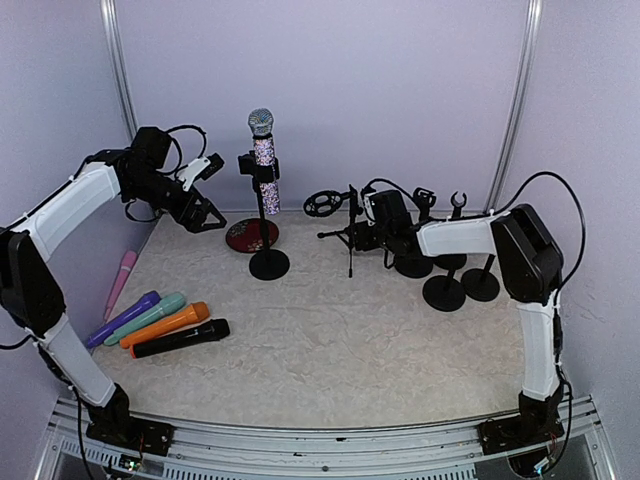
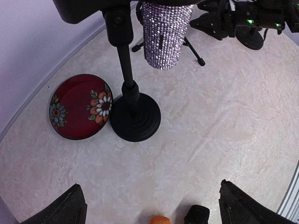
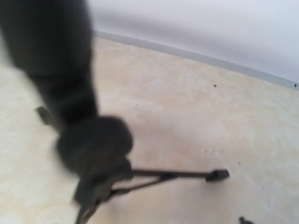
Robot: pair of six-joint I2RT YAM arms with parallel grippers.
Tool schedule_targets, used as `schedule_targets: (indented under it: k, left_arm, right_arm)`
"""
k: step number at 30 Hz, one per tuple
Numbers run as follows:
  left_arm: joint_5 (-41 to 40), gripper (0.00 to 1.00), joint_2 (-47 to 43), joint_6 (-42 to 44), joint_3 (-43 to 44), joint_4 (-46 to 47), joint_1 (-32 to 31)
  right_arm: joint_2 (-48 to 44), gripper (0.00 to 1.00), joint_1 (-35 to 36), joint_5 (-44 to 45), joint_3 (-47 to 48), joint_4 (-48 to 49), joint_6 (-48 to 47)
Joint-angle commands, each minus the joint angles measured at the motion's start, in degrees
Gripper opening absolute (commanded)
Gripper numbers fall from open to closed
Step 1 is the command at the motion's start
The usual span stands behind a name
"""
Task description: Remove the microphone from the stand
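Noting microphone [image 1: 264,152] clipped upright in its stand [image 1: 268,263], beside the red plate [image 1: 248,237]. We see left gripper [image 1: 204,216] spread wide, holding nothing; right gripper [image 1: 364,236] (its view blurred) near a tripod [image 1: 350,262], fingers open.

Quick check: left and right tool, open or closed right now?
Left tool: open, holding nothing.
Right tool: open, though its wrist view is blurred.

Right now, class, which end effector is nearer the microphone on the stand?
Left. The left end effector sits just left of the microphone, open; the right end effector is well to its right, at the tripod.
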Motion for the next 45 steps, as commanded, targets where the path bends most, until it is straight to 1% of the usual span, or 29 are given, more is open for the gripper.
schedule_targets:
  k: [1,3,5,7,8,11,15,19,24,28,30,33,37,41,45]
  left_arm:
    - [1.9,0.95,3.6,-0.6,4.6,2.9,0.6]
    - [2.6,0.94,4.4,-0.9,5.1,2.8,0.7]
    - [3.3,0.93,4.5,-1.1,5.0,2.7,0.8]
    - [3.9,0.93,4.0,-1.3,4.9,2.5,1.1]
    - [4.2,0.94,3.7,-1.4,4.7,2.4,1.2]
    - [4.1,0.97,2.2,-1.6,4.0,1.8,1.6]
    - [4.0,0.99,-1.0,-1.2,1.8,1.1,2.3]
    - [3.6,0.99,-4.5,-0.5,-1.3,1.0,2.8]
    - [3.2,0.99,-7.0,-0.1,-3.5,0.8,3.2]
    - [3.4,0.99,-7.6,-0.1,-3.5,0.3,3.2]
    - [3.6,0.99,-7.6,-0.1,-3.2,-0.4,3.2]
    - [3.5,0.99,-7.9,-0.1,-3.1,-1.1,3.2]
    - [2.9,0.99,-8.8,0.3,-3.4,-1.7,3.2]
    - [2.2,0.99,-9.2,1.1,-3.4,-2.7,3.2]
    - [1.2,0.99,-9.3,1.4,-3.2,-3.2,3.2]
  right_arm:
    - [-13.5,0.83,2.3,-3.1,-5.0,-1.4,4.0]
    - [-18.4,0.87,4.1,-5.2,-7.7,-0.6,4.0]
    - [-21.5,0.92,6.2,-7.5,-7.8,0.0,3.0]
    - [-22.1,0.99,8.2,-11.1,-5.4,0.2,0.3]
    - [-21.5,1.0,8.9,-13.2,-2.8,-0.2,-1.3]
    - [-17.2,1.0,10.5,-20.4,7.1,-3.3,-5.1]
    - [-8.1,1.0,11.7,-24.2,22.4,-8.9,-8.9]
    - [-2.3,1.0,12.4,-29.0,31.0,-10.5,-12.0]
    - [4.2,1.0,13.3,-27.1,41.3,-14.4,-14.4]
    - [7.0,1.0,13.4,-25.4,43.9,-12.3,-15.2]
    - [8.0,0.97,13.5,-24.9,44.0,-10.4,-15.6]
    - [9.7,0.89,13.4,-24.2,44.4,-7.8,-16.4]
    - [11.3,0.72,13.4,-22.8,44.3,-3.9,-16.6]
    - [12.7,0.6,13.4,-23.7,44.7,-0.1,-15.1]
    - [13.9,0.53,13.4,-25.6,46.5,0.7,-12.0]
